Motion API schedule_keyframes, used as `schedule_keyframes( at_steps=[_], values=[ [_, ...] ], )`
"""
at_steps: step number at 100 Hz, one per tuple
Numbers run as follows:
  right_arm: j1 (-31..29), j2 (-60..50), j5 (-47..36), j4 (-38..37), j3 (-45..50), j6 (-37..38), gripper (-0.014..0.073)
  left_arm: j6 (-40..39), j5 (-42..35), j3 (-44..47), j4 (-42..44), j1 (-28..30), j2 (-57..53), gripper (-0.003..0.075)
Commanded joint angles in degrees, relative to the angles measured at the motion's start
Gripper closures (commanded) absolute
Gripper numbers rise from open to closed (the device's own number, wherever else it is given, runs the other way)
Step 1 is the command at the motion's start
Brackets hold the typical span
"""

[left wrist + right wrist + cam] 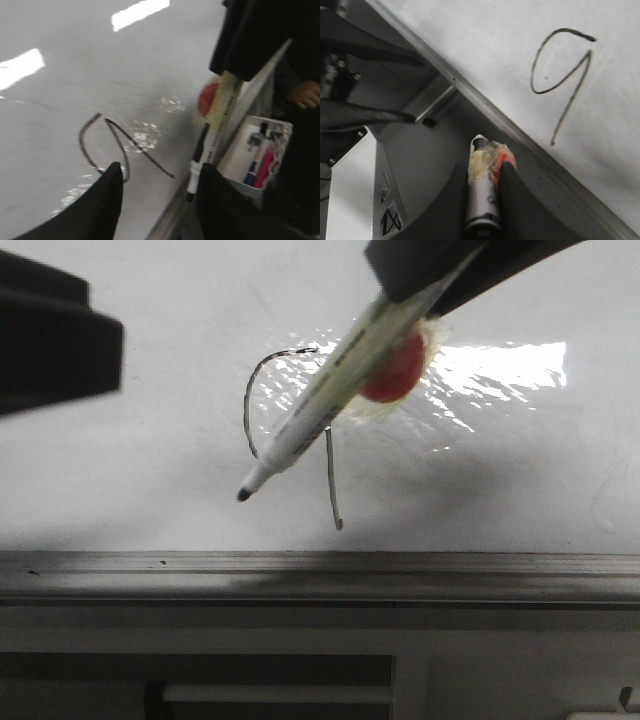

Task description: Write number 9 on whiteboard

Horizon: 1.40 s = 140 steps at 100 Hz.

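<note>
Number 9 (pixel 563 80), a thin black hand-drawn marker line with a narrow loop and a straight tail, is seen complete on the large glossy white whiteboard (pixel 140 490), just above the grey metal edge rail (pixel 320 575); in the front view its loop is partly hidden behind the white-barrelled marker with a round red piece taped to its side; the marker's long axis slants down and left from the right gripper (pixel 485 200), whose jaws are closed on the barrel; the black tip is judged lifted off the board, beside the loop and nearer the rail; the left gripper (pixel 157 200) is held wide and empty near the digit; the stroke is judged finished, so withdrawal seems due.
</note>
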Motion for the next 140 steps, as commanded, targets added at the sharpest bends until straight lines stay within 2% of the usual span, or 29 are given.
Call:
schedule_keyframes(
  at_steps=[1,20,50,66,106,113,130,135,140],
  values=[
    [2.0,0.3,-5.1,1.4,-1.3,0.1,0.0654,-0.6,-6.6,-1.8,-0.9,-2.7,4.5,0.0405],
    [4.5,3.3,-5.2,1.6,-1.3,0.1,0.0654,-0.5,-14.6,-1.8,-4.7,-3.1,9.9,0.0405],
    [5.2,3.8,-6.2,3.6,-1.3,0.1,0.0654,-0.2,-14.1,-1.8,-4.6,-3.1,12.7,0.0407],
    [5.2,3.8,-5.6,4.4,-1.3,0.1,0.0654,-0.1,-12.3,-1.8,-0.5,-3.1,12.7,0.0417],
    [5.2,3.8,-5.3,4.4,-1.3,0.1,0.0648,-0.1,-12.9,-1.8,-0.5,-3.1,12.7,0.0729],
    [5.2,3.8,-5.4,4.4,-1.3,0.1,0.0587,-0.1,-12.9,-1.8,-0.5,-3.1,12.7,0.0741],
    [5.2,3.8,-5.9,4.0,-1.3,0.1,0.0249,-0.7,-12.9,-1.8,-2.4,-3.1,12.7,0.0741],
    [5.2,3.8,-6.2,4.0,-1.3,0.1,0.02,-0.7,-12.7,-1.8,-4.3,-3.1,12.4,0.0741],
    [5.2,3.8,-6.3,4.0,-1.3,0.1,0.0193,-0.7,-12.4,-1.8,-9.1,-3.1,12.0,0.0741]
  ],
)
